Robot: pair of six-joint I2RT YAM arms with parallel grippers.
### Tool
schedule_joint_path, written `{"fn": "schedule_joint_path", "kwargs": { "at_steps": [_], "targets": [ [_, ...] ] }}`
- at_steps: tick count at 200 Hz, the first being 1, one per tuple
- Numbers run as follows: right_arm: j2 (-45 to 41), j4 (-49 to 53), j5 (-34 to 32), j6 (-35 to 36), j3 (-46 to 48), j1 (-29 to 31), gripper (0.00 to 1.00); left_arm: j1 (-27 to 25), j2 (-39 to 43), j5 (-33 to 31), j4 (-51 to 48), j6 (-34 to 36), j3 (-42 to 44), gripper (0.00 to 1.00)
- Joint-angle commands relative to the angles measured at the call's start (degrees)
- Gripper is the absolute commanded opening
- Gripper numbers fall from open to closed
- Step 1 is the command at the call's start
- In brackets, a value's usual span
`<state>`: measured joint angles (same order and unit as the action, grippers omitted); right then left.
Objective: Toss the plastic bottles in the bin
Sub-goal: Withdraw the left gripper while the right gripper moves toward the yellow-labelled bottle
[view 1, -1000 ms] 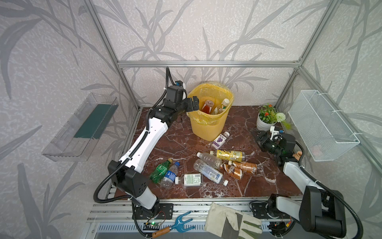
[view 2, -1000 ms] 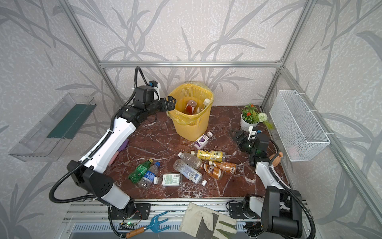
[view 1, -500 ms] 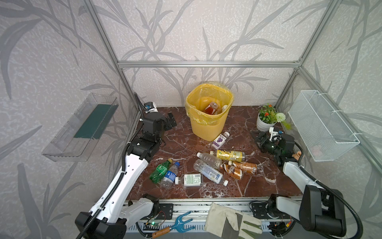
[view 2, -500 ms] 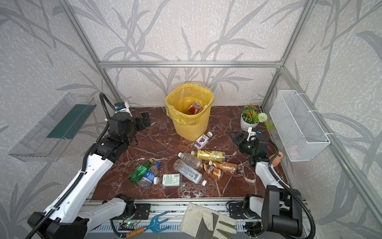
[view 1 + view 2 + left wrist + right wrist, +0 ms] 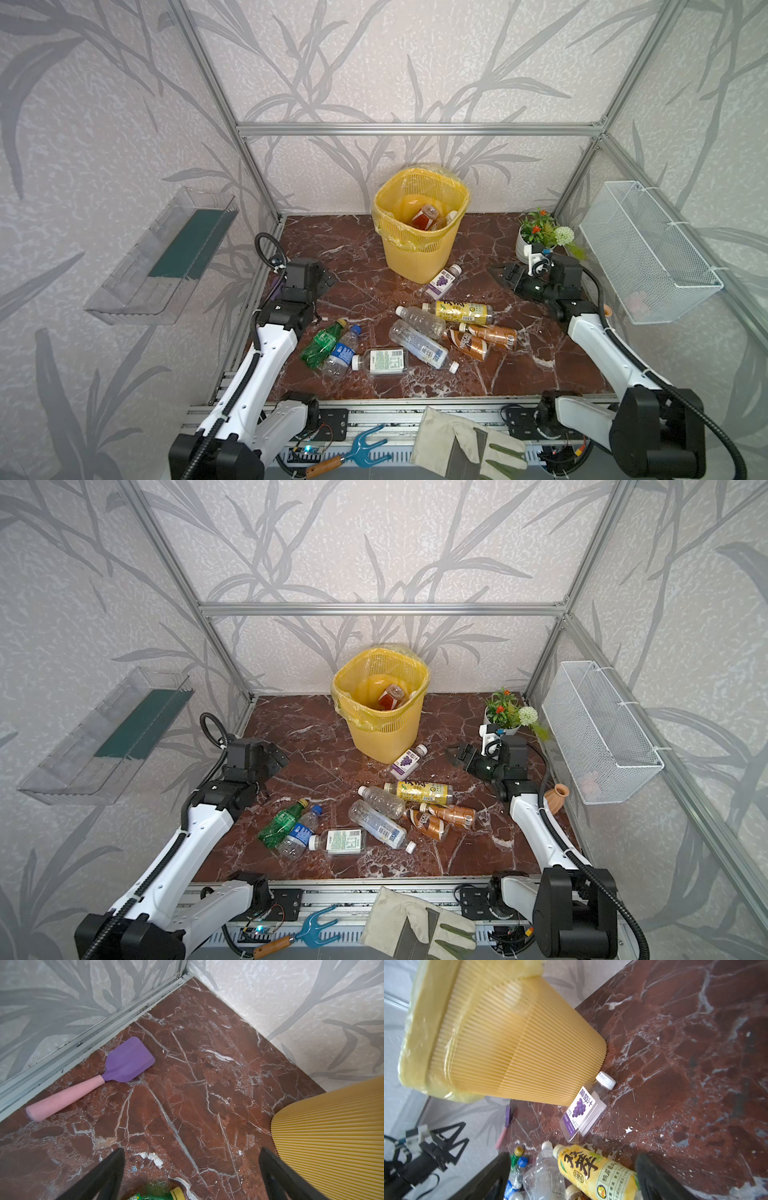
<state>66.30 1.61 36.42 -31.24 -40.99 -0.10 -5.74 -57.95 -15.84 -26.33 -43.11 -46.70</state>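
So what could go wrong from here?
The grape bottle lies beside the bin; grabbing it could shove the bin. The yellow bottle lies packed against a clear bottle and a brown bottle, so lifting it may roll them. The plant stands close by the right claw; a swing could hit it.

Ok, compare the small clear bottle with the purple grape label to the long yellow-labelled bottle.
The purple-label bottle is shorter, flat-sided; the yellow-labelled bottle longer, round. The purple one lies alone by the yellow plastic bin; the yellow one touches other bottles. Both lie sideways, capped.
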Motion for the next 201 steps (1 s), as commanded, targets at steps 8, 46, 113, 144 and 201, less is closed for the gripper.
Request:
{"fn": "schedule_joint_path", "kwargs": {
  "at_steps": [8,46,113,144,201],
  "targets": [
    [0.58,11.17,-6.6,9.16,-4.07,3.23,0.9,1.32,-0.67,2.2,0.61,-3.27,1.9,0.99],
    [4.89,15.83,-14.36,10.11,-8.12,9.11,0.89,2.02,-0.31,2.81,2.21,-3.61,4.32,0.99],
    [17.74,8.25,-13.38,-1.25,-10.25,13.51,0.85,2.59,-1.73,5.74,2.58,-1.56,4.2,0.99],
    [20.84,12.36,-14.68,5.26,-14.01,16.63,0.85,2.6,-2.03,8.79,0.51,0.91,3.63,0.99],
    [19.37,32.31,-17.16,40.06,-22.19,17.36,0.91,2.59,-3.94,10.03,0.88,0.31,3.71,0.99]
  ]
}}
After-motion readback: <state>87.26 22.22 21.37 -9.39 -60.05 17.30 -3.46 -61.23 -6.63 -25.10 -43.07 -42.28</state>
